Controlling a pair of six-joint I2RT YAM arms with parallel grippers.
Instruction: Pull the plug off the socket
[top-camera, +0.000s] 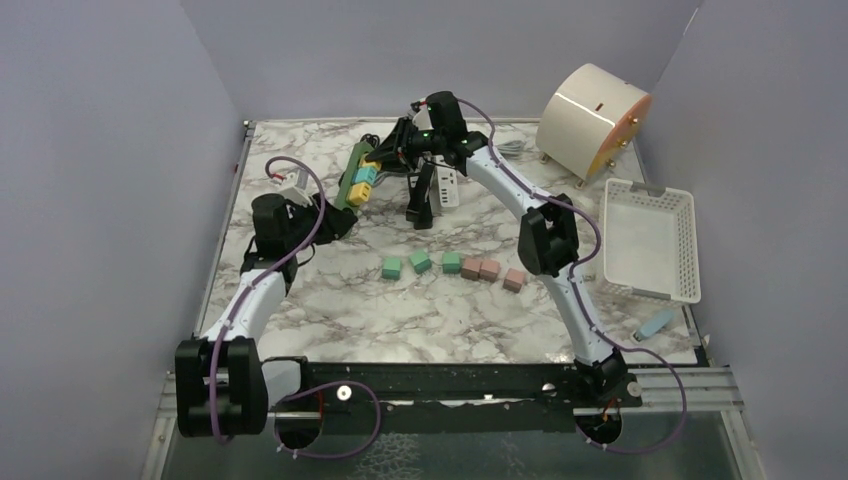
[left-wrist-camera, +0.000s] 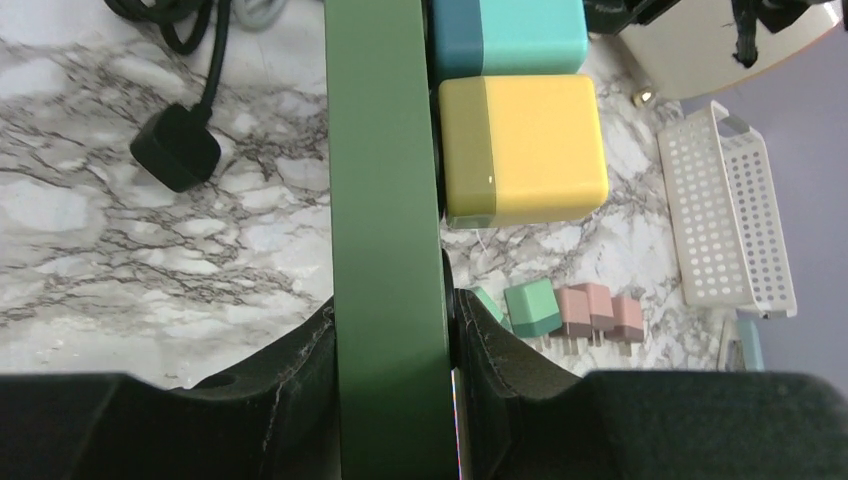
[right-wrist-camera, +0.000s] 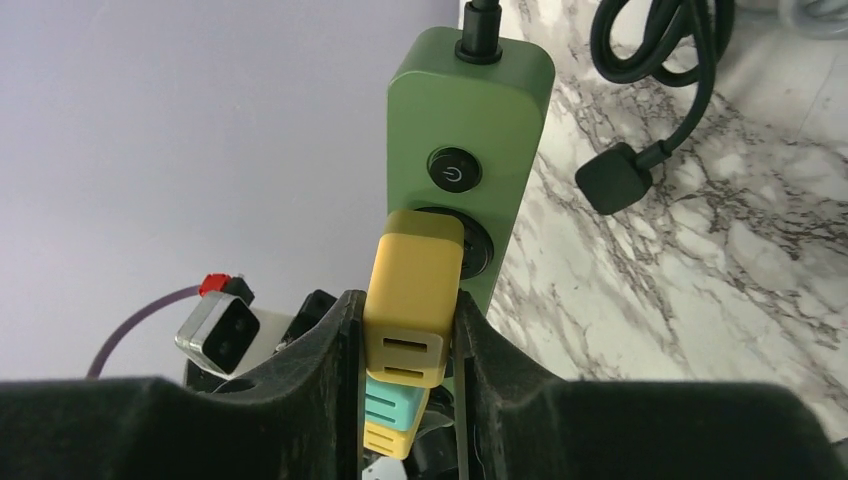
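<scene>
The table is white, grey-veined marble (top-camera: 330, 300), walled in pale lavender. Above its far-left part is held the long green plastic power strip (top-camera: 350, 172), its long axis running away from my bases and slanting slightly right. Its black cord (right-wrist-camera: 650, 40) leaves from the far end, beyond the round power button (right-wrist-camera: 454, 170). My left gripper (left-wrist-camera: 395, 335) is clamped across the strip's near end. My right gripper (right-wrist-camera: 410, 330) is closed on the yellow cube-shaped plug (right-wrist-camera: 412, 285) at the socket nearest that button. The plug juts out from the strip's face, toward the right in the overhead view. I cannot tell whether its prongs are seated. A teal plug (left-wrist-camera: 510, 35) and a second yellow plug (left-wrist-camera: 525, 150) sit nearer.
</scene>
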